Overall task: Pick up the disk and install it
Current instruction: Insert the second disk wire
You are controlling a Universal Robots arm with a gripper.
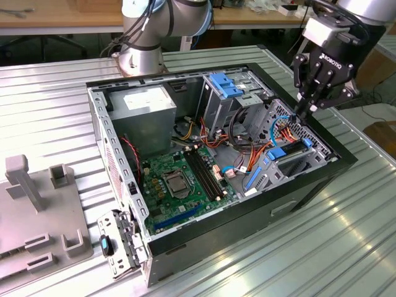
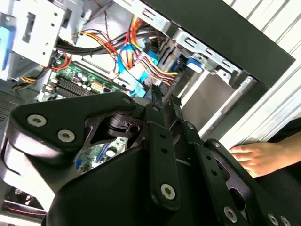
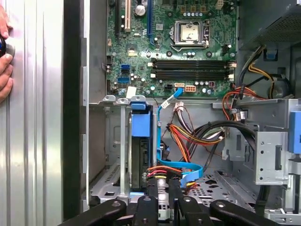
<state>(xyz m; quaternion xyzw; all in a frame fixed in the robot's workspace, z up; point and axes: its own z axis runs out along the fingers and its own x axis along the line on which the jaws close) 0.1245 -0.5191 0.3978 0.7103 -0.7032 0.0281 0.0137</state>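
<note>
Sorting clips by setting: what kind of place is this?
Probably a robotics lab or test bench: an opened computer case lies on a ribbed metal table, the arm's tool hovers above the case, and wooden desks stand behind.

An open black computer case (image 1: 185,74) lies on its side on a ribbed metal table (image 1: 49,86). Inside, a green motherboard (image 1: 179,179) fills the 7 o'clock part of the case in the exterior view, with a filled processor socket (image 1: 175,183) and black memory slots (image 1: 204,174) beside it. A grey power supply (image 1: 145,114) sits at about 10 o'clock, and a pale blue bracket (image 1: 224,85) tops the drive cage at 12 o'clock. Orange and red wires (image 3: 197,132) bundle near the cage. A grey plastic fixture (image 1: 37,210) rests on the table at 9 o'clock, well apart from the case.
</note>
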